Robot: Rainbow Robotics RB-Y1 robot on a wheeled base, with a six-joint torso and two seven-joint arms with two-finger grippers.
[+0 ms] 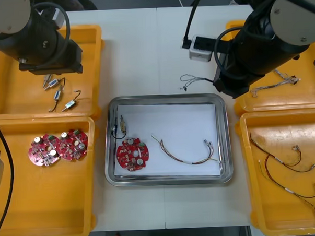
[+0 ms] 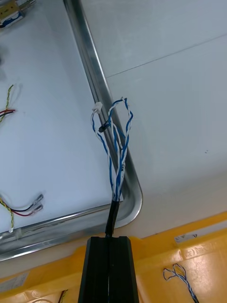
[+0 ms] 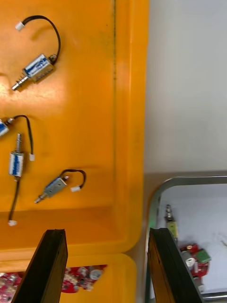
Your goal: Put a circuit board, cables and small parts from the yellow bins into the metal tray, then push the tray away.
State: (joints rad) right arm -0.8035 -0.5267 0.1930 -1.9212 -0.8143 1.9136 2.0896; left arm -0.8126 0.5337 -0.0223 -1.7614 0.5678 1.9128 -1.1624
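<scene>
1. Nearest the robot, on the left of the desk (image 1: 151, 217), a yellow bin (image 1: 10, 208) holds two round red circuit boards (image 1: 58, 147) side by side. The near right bin (image 1: 255, 197) holds thin loose cables (image 1: 285, 167).
2. Between these bins sits the metal tray (image 1: 226, 146), white inside. It carries one circuit board (image 1: 132, 154) at its near left, a small metal part (image 1: 122, 126) just beyond that, and a red and yellow cable (image 1: 185, 151) toward its right.
3. Farther out, the left claw (image 3: 108, 265) hangs above the corner of the far left bin (image 3: 94, 94) nearest the tray. Its fingers (image 3: 49, 265) are spread wide with nothing between them. Small metal parts (image 3: 35, 68) lie in that bin beyond it.
4. Just beyond the tray's far right corner, the right claw (image 2: 109, 241) is pinched tight on a twisted blue and white cable (image 2: 116, 142). The cable's loops dangle above the desk beside the tray rim.
5. Farthest right, the far right bin (image 1: 297, 96) holds blue and white cables (image 1: 276, 84).
</scene>
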